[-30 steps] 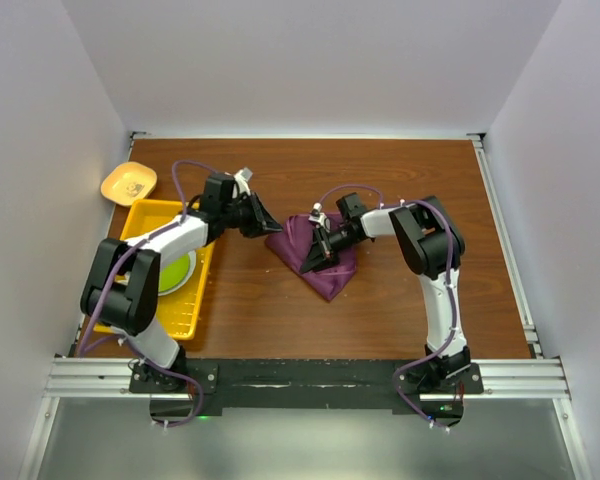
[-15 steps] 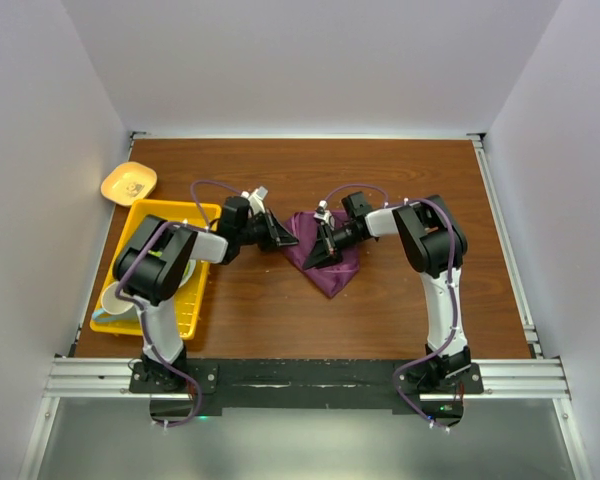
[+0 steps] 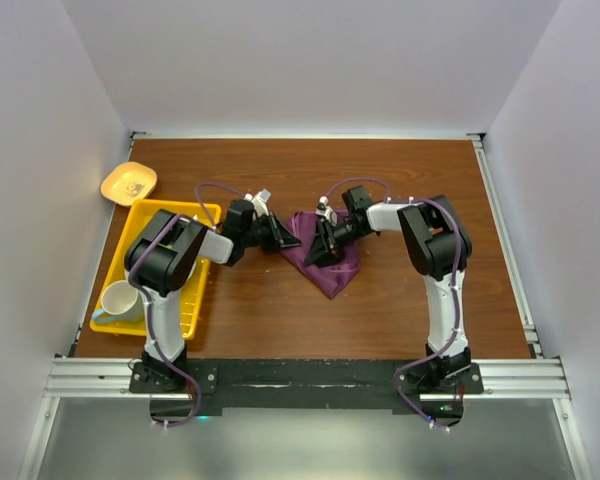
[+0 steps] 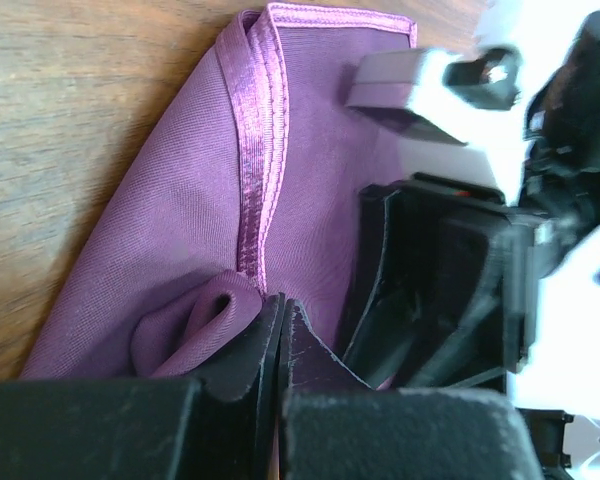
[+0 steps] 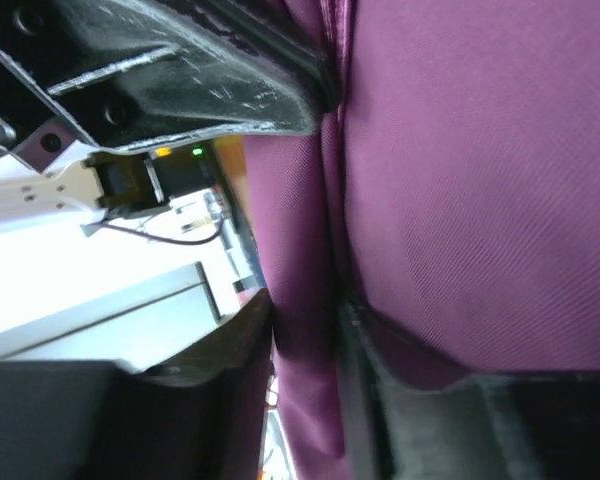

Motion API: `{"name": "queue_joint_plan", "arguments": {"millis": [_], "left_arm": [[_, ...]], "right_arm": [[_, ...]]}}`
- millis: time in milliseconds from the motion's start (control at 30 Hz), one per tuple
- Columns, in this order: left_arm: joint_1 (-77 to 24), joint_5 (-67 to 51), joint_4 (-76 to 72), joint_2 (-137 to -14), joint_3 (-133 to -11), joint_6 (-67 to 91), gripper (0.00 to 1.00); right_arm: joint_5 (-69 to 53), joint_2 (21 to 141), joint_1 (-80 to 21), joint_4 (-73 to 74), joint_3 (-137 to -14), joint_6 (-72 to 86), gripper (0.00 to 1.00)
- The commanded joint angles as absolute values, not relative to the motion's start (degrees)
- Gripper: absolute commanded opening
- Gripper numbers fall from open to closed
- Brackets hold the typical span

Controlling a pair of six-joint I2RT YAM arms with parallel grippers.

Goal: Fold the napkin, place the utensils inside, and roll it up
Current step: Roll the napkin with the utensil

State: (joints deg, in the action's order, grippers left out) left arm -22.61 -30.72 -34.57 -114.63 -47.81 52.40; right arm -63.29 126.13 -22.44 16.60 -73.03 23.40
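The plum-purple napkin (image 3: 330, 268) lies bunched at mid-table between both grippers. My left gripper (image 3: 292, 243) is at its left edge. In the left wrist view the left gripper (image 4: 278, 300) is shut, the napkin's (image 4: 180, 200) hem runs into the fingertips and a small fold bulges beside them. My right gripper (image 3: 315, 247) faces it from the right. In the right wrist view the right gripper's (image 5: 305, 330) jaws stand apart with a hanging fold of napkin (image 5: 460, 180) between them. The utensils are out of view.
A yellow tray (image 3: 145, 328) sits at the left with a white cup (image 3: 120, 298) in its near corner. A small yellow dish (image 3: 128, 182) lies behind it. The two gripper heads are nearly touching over the napkin.
My left gripper came down at the napkin's left edge and shut on it. The right gripper's jaws parted from their grip on the cloth.
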Motion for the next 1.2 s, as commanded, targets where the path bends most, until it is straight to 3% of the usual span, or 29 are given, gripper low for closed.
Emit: {"name": "queue_joint_plan", "arguments": {"millis": [0,167,400,633,900,1000,1167], "left_arm": [[-22.2,-25.1,-27.3,-119.4,-46.9,46.5,0.00],[-22.2,-25.9,-26.4,-120.4,-47.2,45.7,0.00],[-22.2,-27.1,-22.7,-120.5,-49.3,45.2,0.00],[-22.1,-28.1,-20.2,-121.0,-50.5,45.4,0.00],[-22.1,-28.5,-17.2,-121.9,-52.0,45.1,0.00],[-22.1,-28.6,-15.0,-122.2,-53.1,44.8,0.00],[-22.1,-29.1,-11.1,-122.7,-55.2,44.8,0.00]], "right_arm": [[-49.2,121.9,-22.1,34.4,-79.5,9.6,0.47],[-42.5,117.0,-22.7,43.3,-82.4,2.9,0.55],[-26.1,105.2,-29.7,43.6,-77.4,0.4,0.56],[-19.0,101.6,-32.7,35.0,-68.5,2.8,0.50],[-10.9,101.7,-32.8,34.6,-64.1,1.9,0.38],[-8.9,97.2,-33.2,35.3,-64.5,1.2,0.37],[-7.2,93.7,-38.7,33.5,-67.8,-5.4,0.65]]}}
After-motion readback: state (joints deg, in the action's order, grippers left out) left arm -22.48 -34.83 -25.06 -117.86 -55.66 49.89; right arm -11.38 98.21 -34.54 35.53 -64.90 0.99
